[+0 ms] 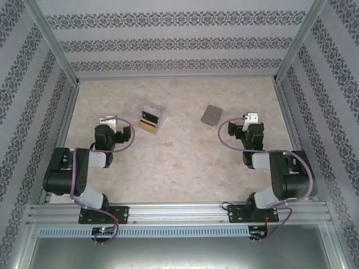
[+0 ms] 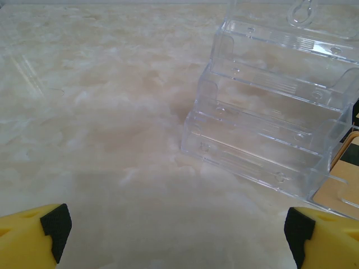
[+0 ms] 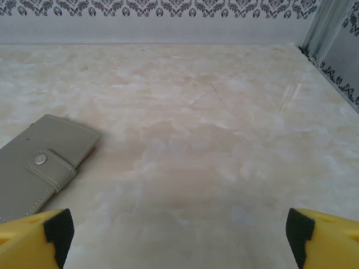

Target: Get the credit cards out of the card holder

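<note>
the card holder (image 1: pixel 212 115) lies snapped shut, flat on the tabletop (image 1: pixel 179 162), right of centre toward the far edge, near the right tool (image 1: pixel 251 117). the right tool and the left tool (image 1: pixel 109 119) both gape wide, holding nothing. the holder looks light, thin and slippery, so it is probably best pinched at an edge.

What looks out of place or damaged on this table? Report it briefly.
Nothing is spilled or damaged. The card holder lies flat, askew to the table edges, its snap strap fastened. The clear tiered box sits apart, to its left. The left gripper and right gripper are open, touching nothing.
</note>
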